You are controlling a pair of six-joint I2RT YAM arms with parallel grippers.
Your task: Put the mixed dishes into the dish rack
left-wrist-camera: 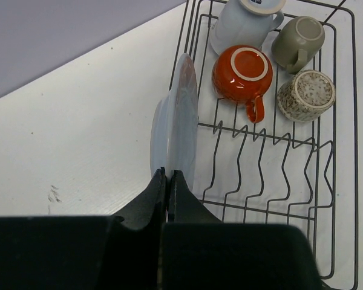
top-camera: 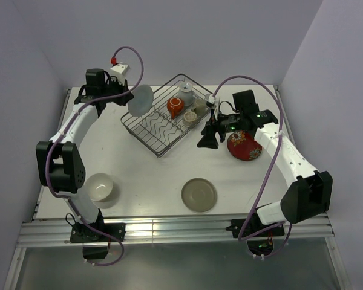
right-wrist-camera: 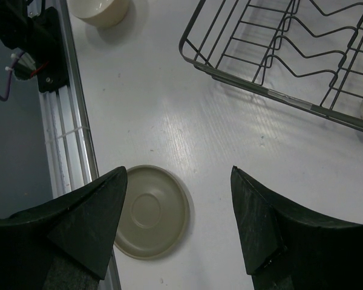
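The rectangular dark wire dish rack (top-camera: 160,130) sits diagonally at the far middle of the white table (top-camera: 145,175), its wavy dividers (left-wrist-camera: 260,163) bare, likely reserved for plates. The left gripper (left-wrist-camera: 167,175) is pinched tight on the rim of the round pale white ceramic plate (left-wrist-camera: 180,121), holding it on edge at the rack's left rim, seemingly so it can slot between wires. The right gripper (right-wrist-camera: 178,175) hangs with fingers spread wide, holding nothing, facing the round olive-grey plate (right-wrist-camera: 150,211) lying flat on the table. The glossy orange-red mug (left-wrist-camera: 242,71) stands inverted at the rack's far end.
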